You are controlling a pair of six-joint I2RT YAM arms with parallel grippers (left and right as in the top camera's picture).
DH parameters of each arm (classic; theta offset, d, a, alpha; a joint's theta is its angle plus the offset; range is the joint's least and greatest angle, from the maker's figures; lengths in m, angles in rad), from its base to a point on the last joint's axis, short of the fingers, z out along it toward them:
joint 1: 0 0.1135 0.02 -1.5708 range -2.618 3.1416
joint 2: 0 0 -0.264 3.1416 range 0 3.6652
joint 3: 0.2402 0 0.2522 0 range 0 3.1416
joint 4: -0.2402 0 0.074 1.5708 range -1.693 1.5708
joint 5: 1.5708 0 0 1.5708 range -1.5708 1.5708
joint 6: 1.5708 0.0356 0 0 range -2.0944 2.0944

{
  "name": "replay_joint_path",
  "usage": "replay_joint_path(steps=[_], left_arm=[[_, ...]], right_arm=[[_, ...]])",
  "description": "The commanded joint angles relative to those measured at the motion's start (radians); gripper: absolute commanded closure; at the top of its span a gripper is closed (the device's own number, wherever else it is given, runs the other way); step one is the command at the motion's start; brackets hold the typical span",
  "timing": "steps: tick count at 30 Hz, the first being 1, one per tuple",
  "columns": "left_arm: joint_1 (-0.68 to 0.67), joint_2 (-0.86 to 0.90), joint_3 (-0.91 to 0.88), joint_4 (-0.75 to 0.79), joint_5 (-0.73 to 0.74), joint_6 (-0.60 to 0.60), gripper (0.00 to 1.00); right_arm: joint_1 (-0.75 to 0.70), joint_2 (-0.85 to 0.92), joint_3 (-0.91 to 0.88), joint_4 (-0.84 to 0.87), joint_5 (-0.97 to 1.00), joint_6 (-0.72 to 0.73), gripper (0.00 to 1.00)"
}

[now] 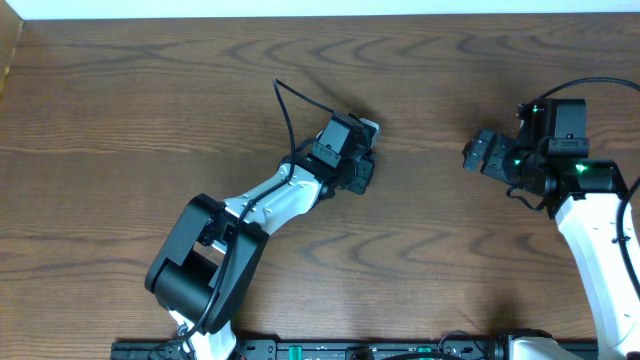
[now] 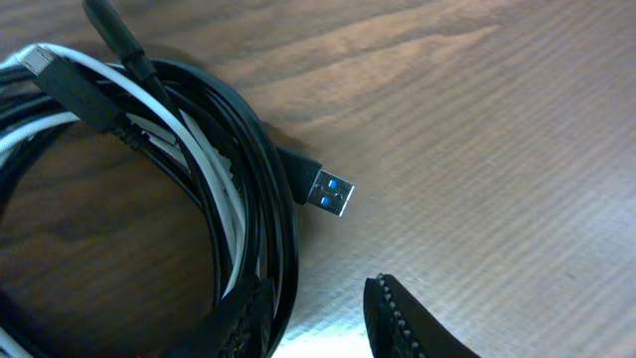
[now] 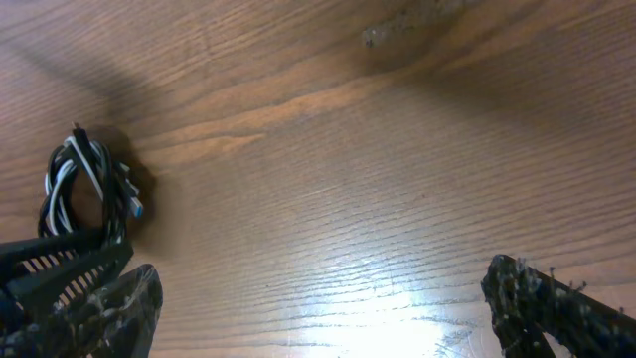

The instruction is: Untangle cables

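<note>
So the left fingers (image 2: 402, 323) were parted a bit and straddling the near edge of the coil (image 2: 283, 249), one resting on the strands and the other just clear with bare counter (image 2: 497, 149) showing in the gap, so not pinching anything. Just beyond them the black cable (image 2: 268, 169) and white cable (image 2: 227, 214) ran looped together, with a blue-tongued USB plug (image 2: 331, 192) poking out on the free finger's side. I'd guess they're light, floppy and slick, so I'd grab by the stiff plug rather than mid-strand. The right fingers (image 3: 556, 308) were spread wide on nothing, the coil well ahead of them and off to one side.
</note>
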Motion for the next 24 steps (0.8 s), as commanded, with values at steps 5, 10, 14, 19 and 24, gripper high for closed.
replay_joint_path(steps=[5, 10, 14, 19, 24], left_arm=[[-0.001, 0.018, 0.007, 0.006, -0.060, 0.034, 0.65], [-0.001, 0.023, 0.007, 0.002, -0.063, 0.038, 0.65], [-0.001, 0.036, 0.007, 0.002, -0.066, 0.037, 0.92], [-0.001, 0.028, 0.009, 0.002, -0.066, 0.015, 0.93], [-0.002, -0.050, 0.009, 0.001, -0.063, -0.016, 0.93]], right_arm=[[0.010, -0.005, -0.003, -0.001, 0.005, -0.020, 0.01], [0.010, -0.005, -0.003, -0.002, 0.003, -0.020, 0.01], [0.010, -0.005, -0.003, -0.002, 0.003, -0.020, 0.01], [0.010, -0.005, -0.003, -0.002, 0.003, -0.022, 0.01], [0.010, -0.005, -0.004, -0.002, 0.003, -0.028, 0.01]])
